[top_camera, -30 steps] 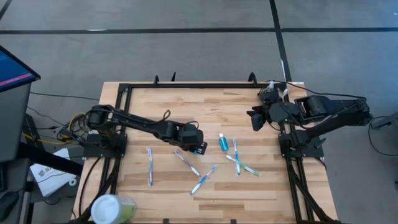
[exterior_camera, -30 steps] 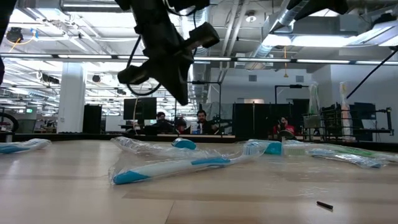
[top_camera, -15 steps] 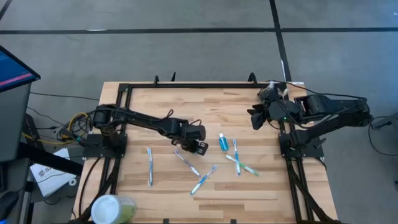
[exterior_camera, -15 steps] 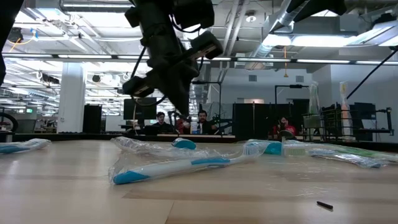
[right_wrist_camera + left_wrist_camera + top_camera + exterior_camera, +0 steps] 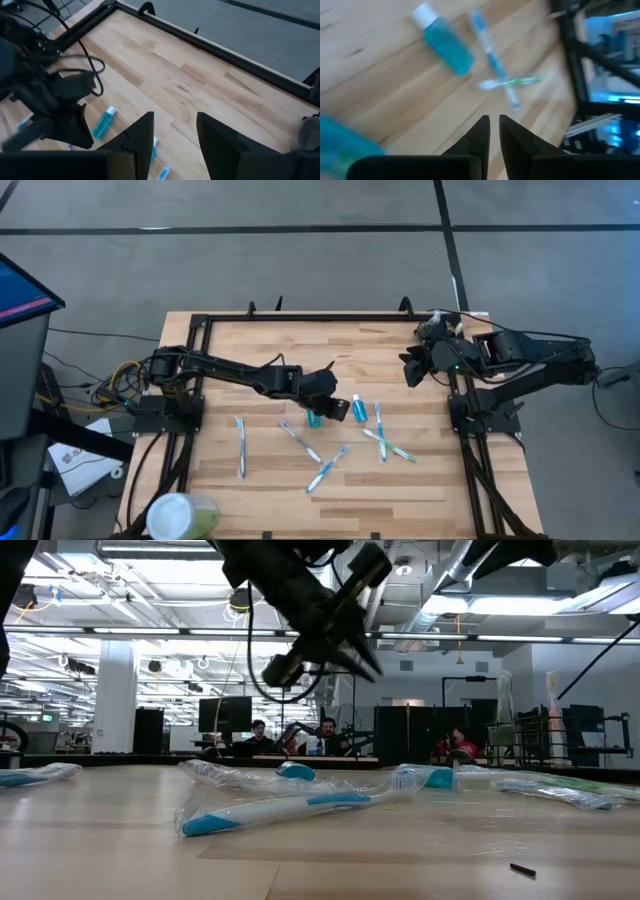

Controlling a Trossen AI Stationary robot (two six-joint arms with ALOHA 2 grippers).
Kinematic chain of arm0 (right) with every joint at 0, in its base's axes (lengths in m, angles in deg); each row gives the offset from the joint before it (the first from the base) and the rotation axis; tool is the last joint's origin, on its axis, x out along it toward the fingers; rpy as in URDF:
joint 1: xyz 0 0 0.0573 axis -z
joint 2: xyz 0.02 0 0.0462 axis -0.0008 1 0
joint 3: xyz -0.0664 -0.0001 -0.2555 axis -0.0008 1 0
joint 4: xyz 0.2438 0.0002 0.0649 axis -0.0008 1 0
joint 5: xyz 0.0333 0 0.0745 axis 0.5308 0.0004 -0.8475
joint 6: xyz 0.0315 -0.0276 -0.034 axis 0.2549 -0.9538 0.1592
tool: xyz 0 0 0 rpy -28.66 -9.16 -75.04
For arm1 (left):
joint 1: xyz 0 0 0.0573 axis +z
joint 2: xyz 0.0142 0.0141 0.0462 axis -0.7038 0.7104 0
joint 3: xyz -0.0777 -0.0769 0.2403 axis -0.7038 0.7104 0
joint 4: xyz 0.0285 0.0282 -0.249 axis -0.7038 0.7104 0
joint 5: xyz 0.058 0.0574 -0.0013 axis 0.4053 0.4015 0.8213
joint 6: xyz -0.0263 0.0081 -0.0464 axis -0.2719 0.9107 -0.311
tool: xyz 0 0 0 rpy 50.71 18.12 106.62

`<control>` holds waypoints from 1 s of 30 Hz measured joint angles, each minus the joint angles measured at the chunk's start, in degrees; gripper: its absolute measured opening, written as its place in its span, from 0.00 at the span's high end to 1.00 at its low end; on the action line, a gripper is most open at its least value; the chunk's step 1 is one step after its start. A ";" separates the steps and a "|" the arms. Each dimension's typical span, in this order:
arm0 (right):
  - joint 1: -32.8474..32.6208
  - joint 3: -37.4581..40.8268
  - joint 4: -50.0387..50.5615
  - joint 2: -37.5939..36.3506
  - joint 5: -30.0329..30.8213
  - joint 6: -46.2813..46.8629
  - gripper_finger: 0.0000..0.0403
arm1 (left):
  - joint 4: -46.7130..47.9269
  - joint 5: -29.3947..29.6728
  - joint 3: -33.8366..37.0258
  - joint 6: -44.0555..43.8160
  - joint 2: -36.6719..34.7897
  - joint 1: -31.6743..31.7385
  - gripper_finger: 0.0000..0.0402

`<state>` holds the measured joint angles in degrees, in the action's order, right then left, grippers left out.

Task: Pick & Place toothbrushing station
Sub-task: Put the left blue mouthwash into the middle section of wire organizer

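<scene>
My left gripper (image 5: 333,388) hangs above the middle of the table and slants down toward the right. Its fingers (image 5: 481,134) stand a narrow gap apart with nothing between them. A small teal thing (image 5: 313,418) lies on the table just near of it. A teal bottle with a white cap (image 5: 359,409) lies to its right. Several wrapped toothbrushes (image 5: 328,468) lie scattered on the wood. My right gripper (image 5: 410,368) waits open, high over the far right corner. A dark wire holder with toothbrushes in it stands at the far right corner.
A black frame (image 5: 300,318) runs along the table's edges. A pale green cup with a white lid (image 5: 180,515) stands at the near left corner. A lone toothbrush (image 5: 240,445) lies at the left. Bare wood stretches along the far side (image 5: 330,345).
My left gripper has tipped up from pointing steeply down to a shallower slant, and has swung a little toward the table's far right. The small teal thing that was at its fingertips now lies on the table, apart from it.
</scene>
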<state>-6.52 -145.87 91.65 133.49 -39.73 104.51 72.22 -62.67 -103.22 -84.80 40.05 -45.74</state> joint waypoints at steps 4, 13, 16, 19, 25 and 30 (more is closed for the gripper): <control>0.00 0.00 0.67 0.00 0.00 -0.60 0.65 | -7.20 -4.41 0.00 1.34 0.00 0.42 0.94; -0.02 0.00 2.78 0.00 0.01 -0.59 0.65 | -13.66 -6.78 0.00 -4.57 -0.48 2.34 0.89; -0.02 0.00 3.10 0.00 0.00 -0.58 0.66 | -10.64 -7.19 -0.02 -6.38 -0.48 2.69 0.79; -0.04 0.02 3.25 0.00 0.02 -0.57 0.65 | -6.19 -7.28 0.00 -5.81 -0.46 2.77 0.68; 0.00 0.02 3.20 0.00 0.13 -1.27 0.66 | 6.78 -2.27 0.00 -4.20 -0.46 2.02 0.59; 0.00 0.02 3.18 0.00 0.20 -1.46 0.66 | 17.44 -0.20 0.00 -4.94 -0.46 2.00 0.60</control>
<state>-6.52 -145.85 94.83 133.49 -39.54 103.05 89.67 -62.87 -103.22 -89.74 39.59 -43.74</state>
